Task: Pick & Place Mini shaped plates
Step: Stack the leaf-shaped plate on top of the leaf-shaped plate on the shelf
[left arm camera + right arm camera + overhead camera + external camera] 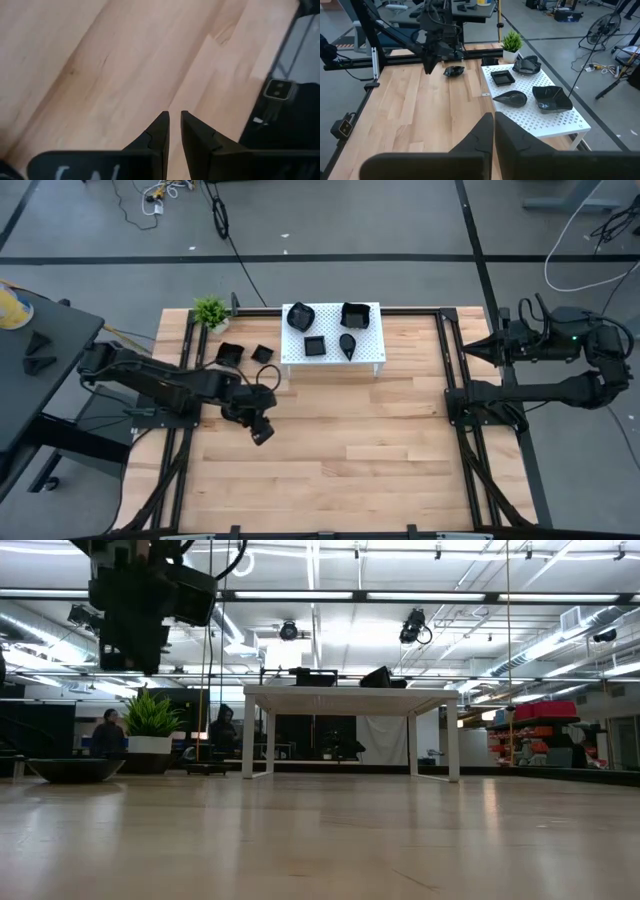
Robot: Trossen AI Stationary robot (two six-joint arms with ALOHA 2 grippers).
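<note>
Left pincer [262, 435] hangs above bare counter [340, 460] at about 9 o'clock of the counter's middle in the overhead view. Its own wrist view shows its fingers [161, 131] nearly together, a thin gap between the tips, nothing held; only wood grain lies below.

Right pincer [493, 120] is parked off the counter's edge at 2 o'clock. Its fingers meet in its wrist view, empty.

Mini shaped plates: two lie on the counter at 11 o'clock, a squarish one [230, 352] and a smaller one [263, 353] just beside it. Their exact outlines are hard to make out from overhead. In the low view one shows only as a shallow dark rim [75, 769] at the left.

Farther back, the white perforated stand [372, 352] at 12 o'clock carries four plates: a wavy-edged one [300, 314], a deep square one [355, 314], a small square one [314, 345], a teardrop one [347, 345]. From the low view the stand's top is seen edge-on, so these plates are mostly hidden.

A green potted plant [211, 311] sits at the far left corner. Two persons show dimly in the room behind; details cannot be told.
</note>
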